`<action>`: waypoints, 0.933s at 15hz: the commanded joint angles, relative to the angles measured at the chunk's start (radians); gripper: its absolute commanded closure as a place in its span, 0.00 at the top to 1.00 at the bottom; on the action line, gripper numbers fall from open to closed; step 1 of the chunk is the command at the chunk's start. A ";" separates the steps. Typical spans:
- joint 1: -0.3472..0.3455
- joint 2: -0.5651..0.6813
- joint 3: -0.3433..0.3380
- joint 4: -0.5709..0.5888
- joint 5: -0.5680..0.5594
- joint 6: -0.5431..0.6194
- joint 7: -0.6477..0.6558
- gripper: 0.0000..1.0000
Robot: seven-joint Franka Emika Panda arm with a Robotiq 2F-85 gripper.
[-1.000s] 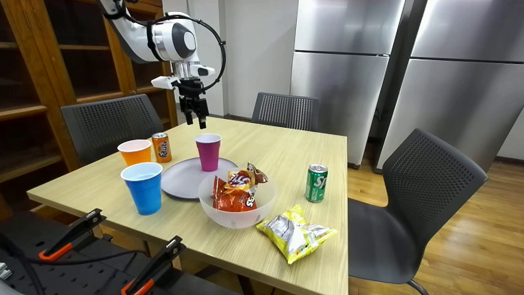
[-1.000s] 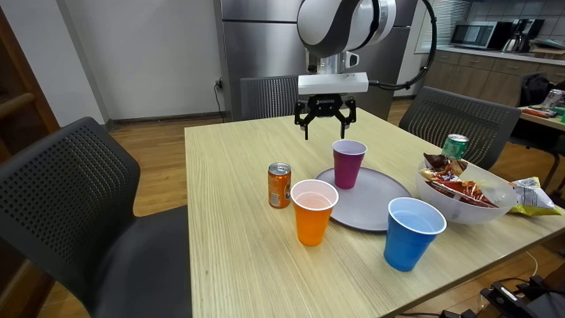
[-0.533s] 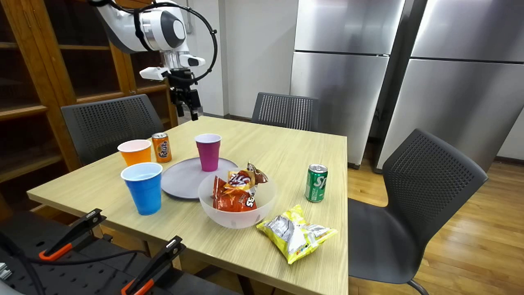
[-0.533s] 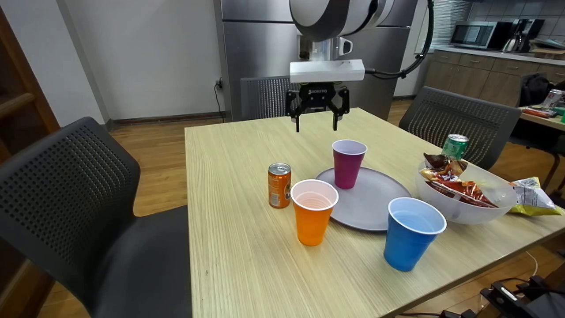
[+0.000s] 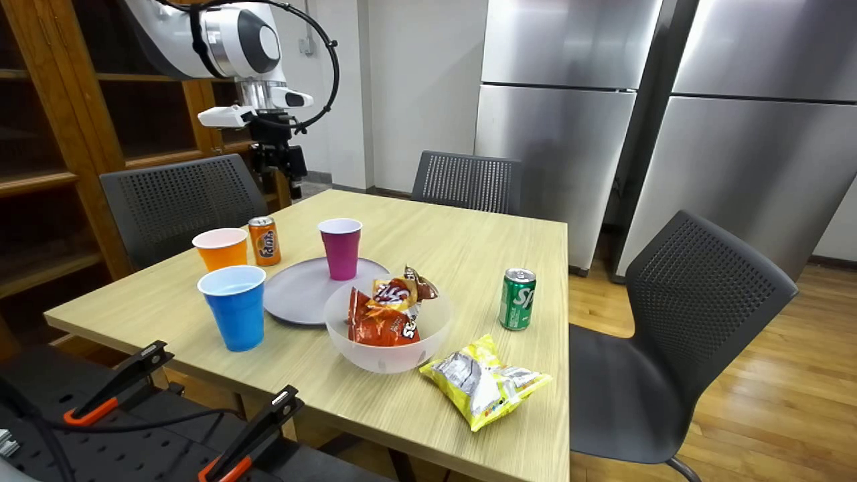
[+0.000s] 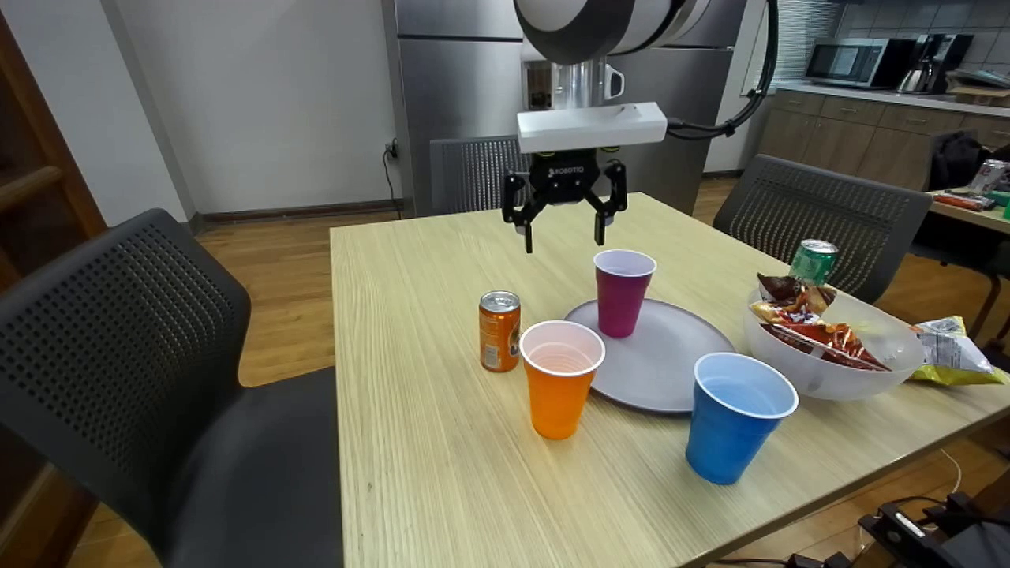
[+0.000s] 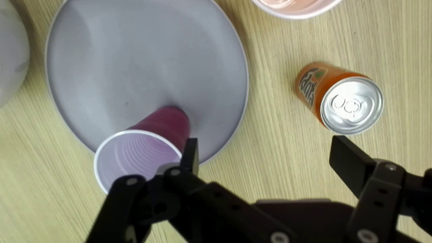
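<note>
Gripper [image 6: 564, 242] hangs above the pale wood-grain table [image 5: 462, 248], its fingers [image 7: 351, 163] spread wide, nothing held or touched. Nearest are a white-rimmed magenta plastic cup [image 6: 619, 304], upright on the round matte grey plate [image 6: 655, 371], and a silver-lidded orange aluminium can [image 6: 499, 343], upright on the wood near the plate. Main risk, as judged: an off-centre descent lands a fingertip on the magenta cup's rim, since in the wrist view 1 finger overlaps that rim in line of sight; a light, narrow-footed cup probably tips and rolls off the plate. The opposite finger lines up close to the can's lid, so a straight drop with a little sideways drift could knock the can over. Too firm a squeeze would likely buckle thin cup walls. A low sweep could also catch the tapered orange plastic cup [image 6: 559, 406] near the can. Count: 1 gripper; 3 plastic cups, all upright, with the tapered blue plastic cup [image 5: 240, 318]; 2 cans on the table, counting the green aluminium can [image 5: 517, 301]; 1 plate; 1 frosted translucent round bowl [image 5: 388, 361]; inside it, shiny red-and-brown foil snack bags [image 5: 385, 328], overlapping, at least 2, exact number unclear; 1 crumpled yellow foil bag [image 5: 482, 385] just beside the bowl; 2 black-and-orange clamps [image 5: 258, 430]; at least 3 dark mesh-backed chairs [image 5: 703, 314]; 2 steel-fronted refrigerators [image 5: 556, 154].
</note>
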 commanded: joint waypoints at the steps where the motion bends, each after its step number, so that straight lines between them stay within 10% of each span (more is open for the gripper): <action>1: -0.012 -0.080 0.036 -0.075 -0.007 -0.055 -0.068 1.00; 14: -0.012 -0.100 0.062 -0.138 -0.089 -0.145 -0.186 1.00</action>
